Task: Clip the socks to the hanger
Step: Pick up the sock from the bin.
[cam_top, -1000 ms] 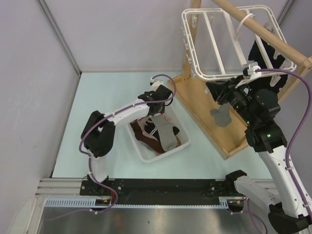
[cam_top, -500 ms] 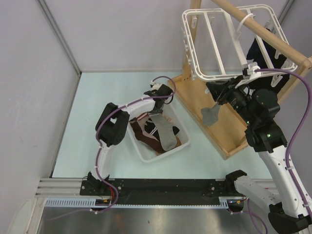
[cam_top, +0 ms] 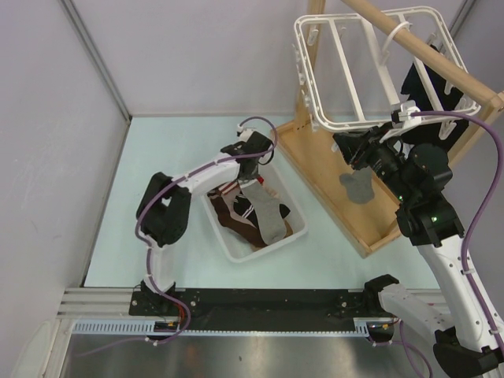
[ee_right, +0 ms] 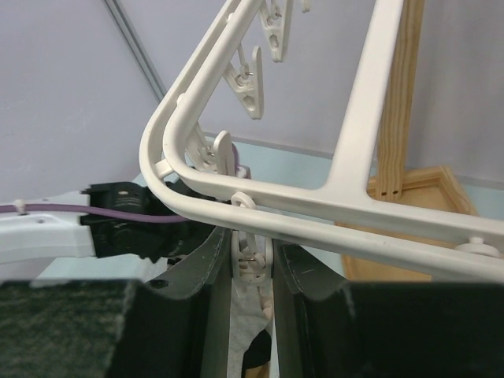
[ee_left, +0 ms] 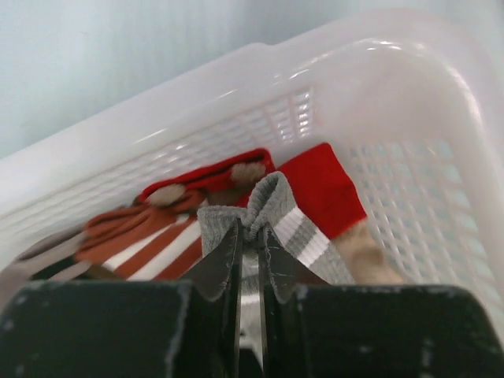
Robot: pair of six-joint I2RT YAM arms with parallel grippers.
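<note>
The pale tabletop [cam_top: 157,173] carries a wooden rack [cam_top: 315,169] at the right. From the rack's slanting pole [cam_top: 429,49] hangs the hanger [ee_right: 367,94], tilted, its clips dangling under the frame.

The right arm [cam_top: 429,213] reaches up to the hanger's near corner. The left arm [cam_top: 197,177] stretches forward over the basket [ee_left: 157,118], which stands on the tabletop just left of the rack's base.

A black sock [cam_top: 425,83] hangs at the far right side of the hanger. A dangling sock [cam_top: 358,187], grey, hangs below the near corner, over the rack's base; what holds it cannot be told. Inside the basket lies a heap of socks [cam_top: 260,216]: brown, black, a red one [ee_left: 323,185] and a brown-and-white striped one [ee_left: 150,236].

On top of the heap is the grey sock [ee_left: 272,201] with a white-striped cuff. The left fingers [ee_left: 232,252] are clenched on a raised fold of it, low inside the basket near its far wall.

The right fingers [ee_right: 223,260] are pressed against both sides of a clip [ee_right: 252,260] under the hanger's corner, grasping it.
</note>
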